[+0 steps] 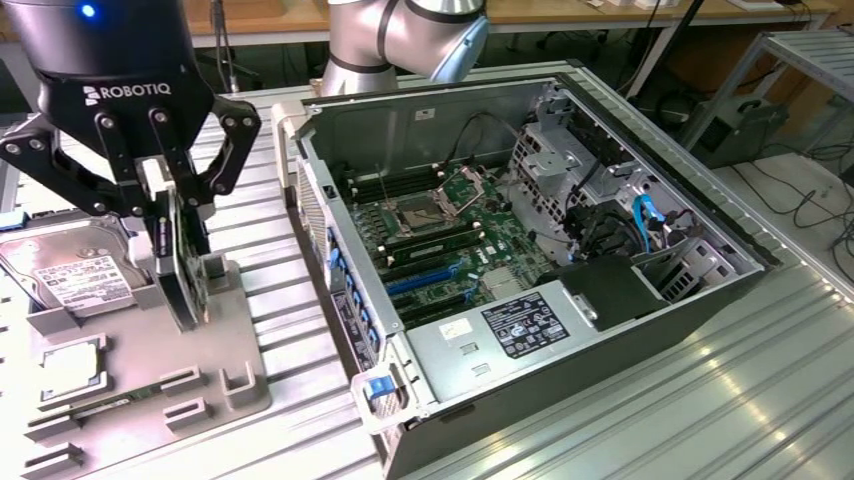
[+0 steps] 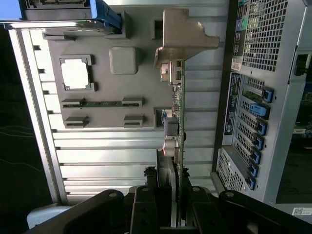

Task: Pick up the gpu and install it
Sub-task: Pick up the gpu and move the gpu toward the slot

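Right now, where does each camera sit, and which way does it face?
Exterior view: raised beside the bench, looking down at the open computer case and tray; the arm and the gripper, shut on the gpu, show.
Wrist view: on the wrist, looking down along the fingers at the gpu.
Shared: gpu, tray, computer case.

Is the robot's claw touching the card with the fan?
Touching. In the wrist view the gripper has a finger pressed against each face of the card. The exterior view shows the same pinch near the card's top edge.
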Controlling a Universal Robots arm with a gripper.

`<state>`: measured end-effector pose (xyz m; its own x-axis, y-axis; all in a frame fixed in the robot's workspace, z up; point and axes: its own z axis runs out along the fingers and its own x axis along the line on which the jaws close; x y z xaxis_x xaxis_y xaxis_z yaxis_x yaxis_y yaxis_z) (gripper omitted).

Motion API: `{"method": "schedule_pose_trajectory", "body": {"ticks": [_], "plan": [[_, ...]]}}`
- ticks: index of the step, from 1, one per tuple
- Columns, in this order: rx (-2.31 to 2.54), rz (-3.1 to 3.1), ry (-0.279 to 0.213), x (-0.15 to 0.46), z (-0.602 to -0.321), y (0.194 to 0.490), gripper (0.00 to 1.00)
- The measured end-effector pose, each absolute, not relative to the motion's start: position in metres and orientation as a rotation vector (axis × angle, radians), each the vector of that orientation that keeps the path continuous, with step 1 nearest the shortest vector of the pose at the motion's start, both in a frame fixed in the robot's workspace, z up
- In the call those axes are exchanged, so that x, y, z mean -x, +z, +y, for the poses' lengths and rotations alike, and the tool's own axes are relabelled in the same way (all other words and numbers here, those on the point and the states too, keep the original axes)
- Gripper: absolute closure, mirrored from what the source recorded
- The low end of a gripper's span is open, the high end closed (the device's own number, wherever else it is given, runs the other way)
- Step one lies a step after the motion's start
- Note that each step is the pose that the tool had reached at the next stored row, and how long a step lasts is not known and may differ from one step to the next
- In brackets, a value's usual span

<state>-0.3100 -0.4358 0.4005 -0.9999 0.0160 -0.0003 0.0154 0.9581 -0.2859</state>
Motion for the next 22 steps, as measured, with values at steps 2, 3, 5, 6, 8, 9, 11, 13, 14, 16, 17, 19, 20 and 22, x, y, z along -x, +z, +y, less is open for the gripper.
{"method": "schedule_pose_trajectory", "body": {"ticks": [2, 3, 5, 6, 8, 9, 11, 13, 14, 16, 17, 19, 20, 22], "plan": [[0.024, -3.107, 0.427, 0.31, -0.436, 0.405, 0.72], [0.022, -3.108, 0.358, 0.31, -0.436, 0.405, 0.72], [0.02, -3.109, 0.27, 0.31, -0.436, 0.405, 0.72], [0.021, -3.11, 0.267, 0.31, -0.436, 0.406, 0.72], [0.021, -3.113, 0.267, 0.31, -0.436, 0.41, 0.72], [0.021, -3.117, 0.268, 0.31, -0.436, 0.412, 0.72], [0.0, -3.12, 0.269, 0.31, -0.436, 0.416, 0.72], [-0.119, -3.123, 0.282, 0.31, -0.435, 0.419, 0.72], [-0.12, -3.124, 0.282, 0.31, -0.435, 0.427, 0.72], [-0.12, -3.124, 0.281, 0.31, -0.434, 0.429, 0.72], [-0.12, -3.124, 0.282, 0.31, -0.434, 0.429, 0.72], [-0.12, -3.124, 0.282, 0.309, -0.434, 0.429, 0.72], [-0.12, -3.124, 0.28, 0.308, -0.434, 0.429, 0.72], [-0.12, -3.132, 0.211, 0.308, -0.433, 0.429, 0.72]]}}
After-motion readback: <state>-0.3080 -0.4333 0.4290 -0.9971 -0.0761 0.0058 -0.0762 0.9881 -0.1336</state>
